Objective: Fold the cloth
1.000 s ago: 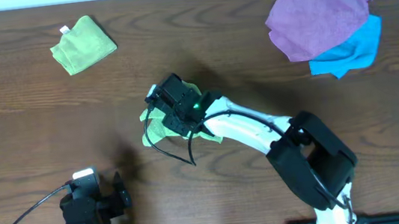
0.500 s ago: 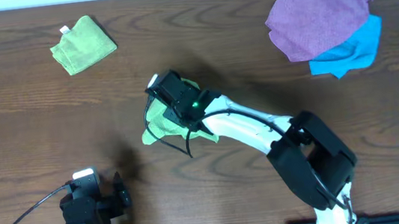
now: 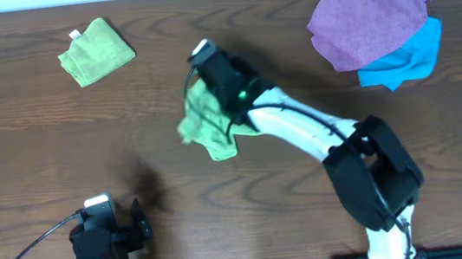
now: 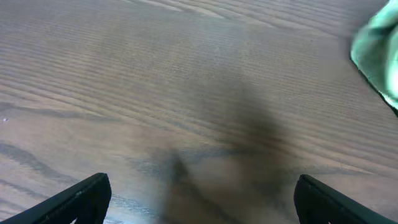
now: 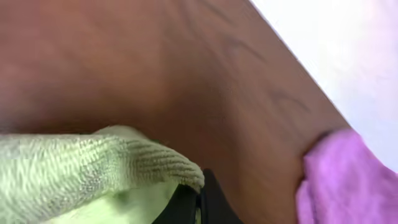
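Observation:
The cloth (image 3: 210,125), lime-green and crumpled, hangs bunched from my right gripper (image 3: 201,82) near the middle of the table. In the right wrist view the right gripper (image 5: 199,202) is shut on a ribbed edge of the cloth (image 5: 93,168). No tag shows on it. My left gripper (image 3: 137,223) is at the front left, open and empty; in the left wrist view its fingers (image 4: 202,202) are wide apart over bare wood. A corner of the cloth (image 4: 379,50) shows at that view's right edge.
A small folded lime-green cloth (image 3: 96,51) with a white tag lies at the back left. A purple cloth (image 3: 371,19) lies over a blue cloth (image 3: 410,57) at the back right. The purple cloth also shows in the right wrist view (image 5: 348,180).
My right gripper has moved toward the back and right with the cloth, lifting it so that it now hangs below the gripper. The left arm has not moved.

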{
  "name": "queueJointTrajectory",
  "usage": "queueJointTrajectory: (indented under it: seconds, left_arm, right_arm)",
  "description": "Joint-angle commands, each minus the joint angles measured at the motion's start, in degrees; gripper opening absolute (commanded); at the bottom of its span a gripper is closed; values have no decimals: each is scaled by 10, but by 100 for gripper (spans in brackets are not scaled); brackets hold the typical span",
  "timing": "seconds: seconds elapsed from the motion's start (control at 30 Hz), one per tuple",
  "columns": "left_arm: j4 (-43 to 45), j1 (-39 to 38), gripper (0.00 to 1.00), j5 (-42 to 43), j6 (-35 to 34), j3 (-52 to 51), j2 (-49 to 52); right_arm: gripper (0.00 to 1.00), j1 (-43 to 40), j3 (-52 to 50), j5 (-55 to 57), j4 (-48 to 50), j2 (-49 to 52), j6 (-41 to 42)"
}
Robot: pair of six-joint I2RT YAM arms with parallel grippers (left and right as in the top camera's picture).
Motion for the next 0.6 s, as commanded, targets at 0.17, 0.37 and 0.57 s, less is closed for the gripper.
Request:
queueJointTrajectory:
  seconds: [0.17,0.37,0.57]
  left_arm:
    - [-1,-2,95,3,-7,-2,-4]
    - [-1,-2,95,3,-7,-2,-4]
    - [0,-2,95,3,-7,-2,-4]
  right_arm:
    - [1,-67,11,26,37,5,-8]
    - [2,-101,11,26,59,5,-8]
    - [68,-115,11,83,84,5,11]
